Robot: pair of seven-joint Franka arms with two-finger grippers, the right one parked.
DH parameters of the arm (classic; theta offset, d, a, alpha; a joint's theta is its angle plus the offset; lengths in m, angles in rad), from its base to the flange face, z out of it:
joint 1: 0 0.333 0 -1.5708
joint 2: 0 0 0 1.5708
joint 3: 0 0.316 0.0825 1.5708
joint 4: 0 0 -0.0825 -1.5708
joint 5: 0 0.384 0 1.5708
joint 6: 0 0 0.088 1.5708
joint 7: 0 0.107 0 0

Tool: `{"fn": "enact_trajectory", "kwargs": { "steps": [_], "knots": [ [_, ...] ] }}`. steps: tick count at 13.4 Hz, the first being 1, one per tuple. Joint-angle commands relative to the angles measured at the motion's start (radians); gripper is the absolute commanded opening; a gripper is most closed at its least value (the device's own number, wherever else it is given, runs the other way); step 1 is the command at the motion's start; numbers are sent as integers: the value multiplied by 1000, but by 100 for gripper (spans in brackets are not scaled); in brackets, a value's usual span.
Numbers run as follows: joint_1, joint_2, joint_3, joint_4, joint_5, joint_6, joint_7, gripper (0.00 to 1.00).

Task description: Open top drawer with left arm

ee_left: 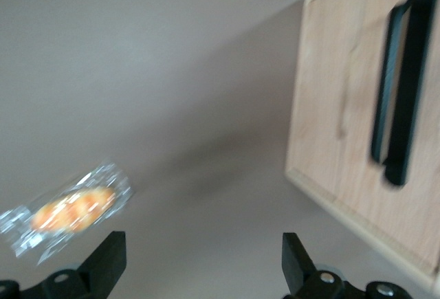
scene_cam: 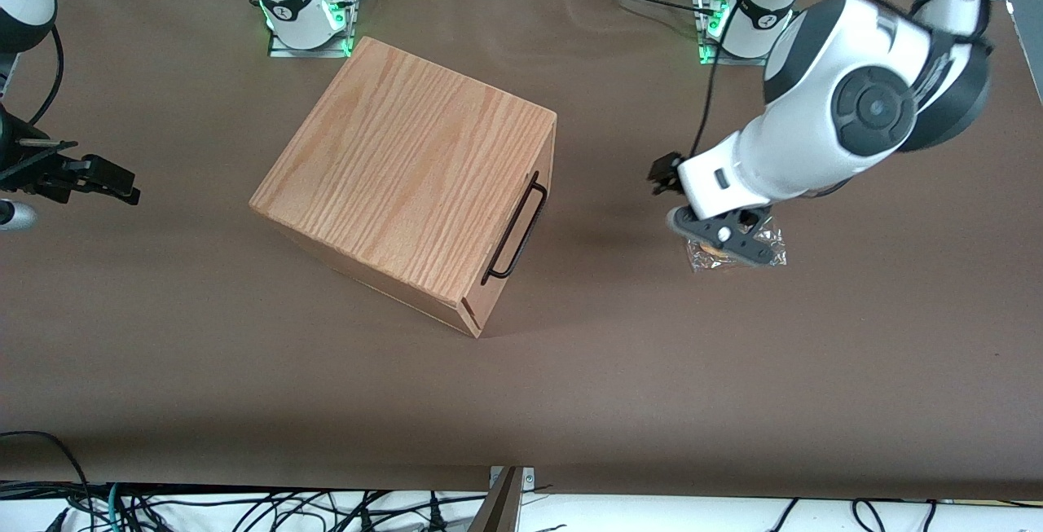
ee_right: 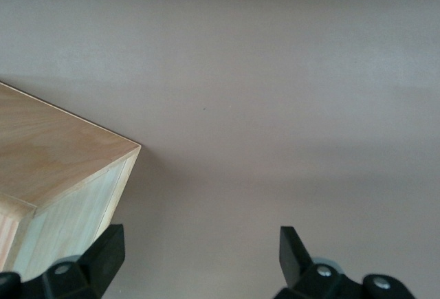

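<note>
The top drawer (ee_left: 344, 113) is shut in the front of the large oak-grain box (scene_cam: 407, 173), which stands mid-table. Its front faces the working arm's end of the table. The long black wire bar handle (scene_cam: 515, 230) runs along the front, and it also shows in the left wrist view (ee_left: 402, 86). The left arm (scene_cam: 847, 108) reaches in low over the table in front of the drawer. Its black gripper (scene_cam: 664, 176) is open and empty and hangs well apart from the handle. In the left wrist view the gripper (ee_left: 203, 251) has bare table between its fingers (ee_left: 110, 254).
A clear plastic packet with something orange inside (scene_cam: 774, 253) lies on the brown table under the left wrist; it also shows in the left wrist view (ee_left: 69, 209). The arm bases (scene_cam: 305, 2) stand at the table edge farthest from the front camera.
</note>
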State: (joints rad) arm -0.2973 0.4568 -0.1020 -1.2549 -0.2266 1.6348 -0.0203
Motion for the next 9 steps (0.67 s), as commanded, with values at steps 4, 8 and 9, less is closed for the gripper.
{"fn": "enact_trajectory", "kwargs": {
  "steps": [4, 8, 9],
  "knots": [
    [-121, 121, 10, 75, -114, 241, -23, 100],
    [-180, 163, 13, 58, -102, 361, -13, 100],
    [-187, 166, 12, 39, -91, 384, -13, 100]
  ]
}}
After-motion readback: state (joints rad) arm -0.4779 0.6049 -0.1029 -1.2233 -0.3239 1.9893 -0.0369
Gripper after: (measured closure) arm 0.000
